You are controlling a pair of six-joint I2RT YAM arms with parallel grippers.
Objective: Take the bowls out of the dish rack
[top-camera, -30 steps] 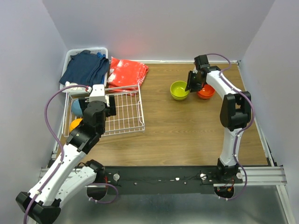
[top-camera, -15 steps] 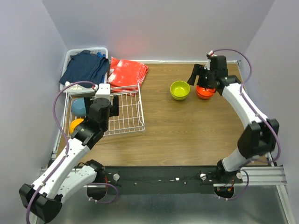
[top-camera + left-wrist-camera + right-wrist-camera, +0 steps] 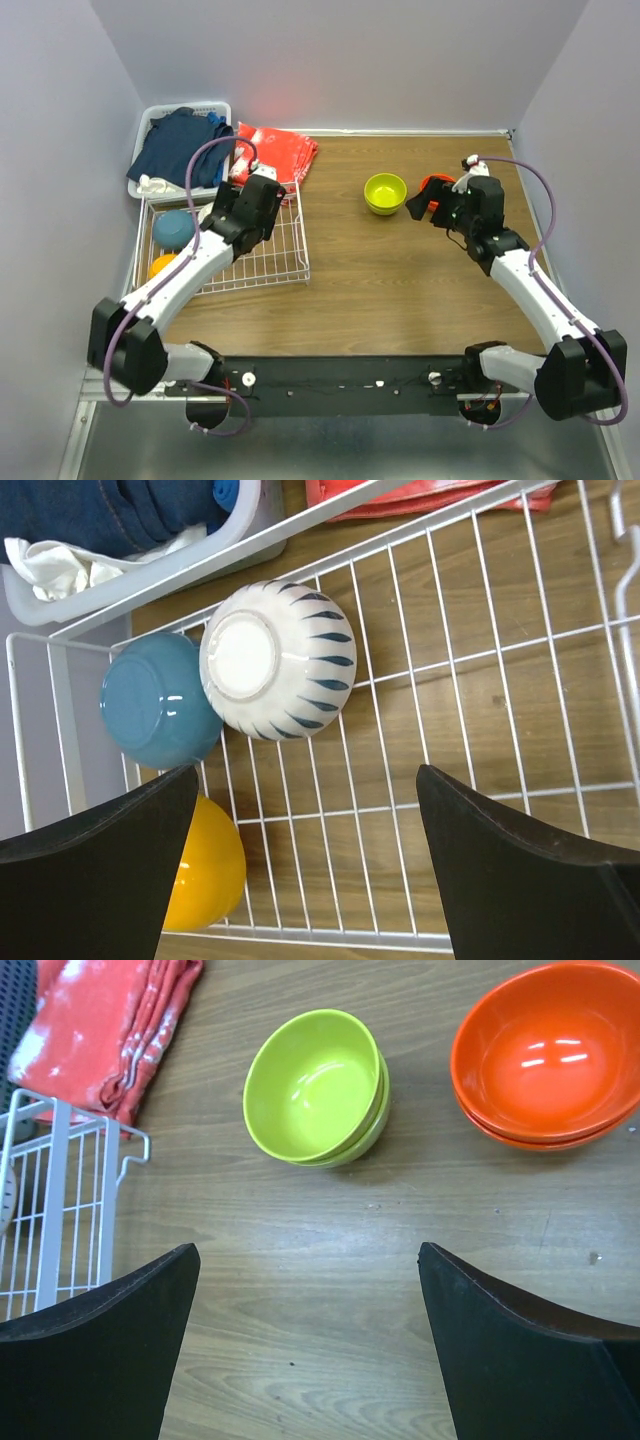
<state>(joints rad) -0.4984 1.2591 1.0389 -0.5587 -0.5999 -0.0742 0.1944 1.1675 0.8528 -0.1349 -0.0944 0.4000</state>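
Left pincer (image 3: 305, 780) hangs over the dish rack (image 3: 275, 255) with its jaws spread wide and nothing between them. Three bowls are left in there. The white ribbed bowl (image 3: 277, 660) sits straight ahead of it, a touch toward its left finger, and the blue bowl (image 3: 160, 712) lies just ahead of that same finger, pressed up against the white one. The yellow-orange bowl (image 3: 205, 875) is close beside that finger and partly hidden by it.

The white and the blue are upside down, foot rings showing, and the yellow looks the same. Over on the other side, the right pincer (image 3: 308, 1255) is also gaping and empty. The stacked lime green bowls (image 3: 318, 1087) lie on the wooden table straight ahead of it, with the stacked red-orange bowls (image 3: 545, 1055) ahead of its right finger.

These look like hard, glazed, light little things to me: stiff, slick, and likely to chip if knocked on the wire. Upturned, they offer no rim to pinch, and a domed glossy side would squirt out of a loose grip. I'd take the white one low across its widest part, fingers on the near and far sides where it stands free of the blue bowl, and squeeze gently
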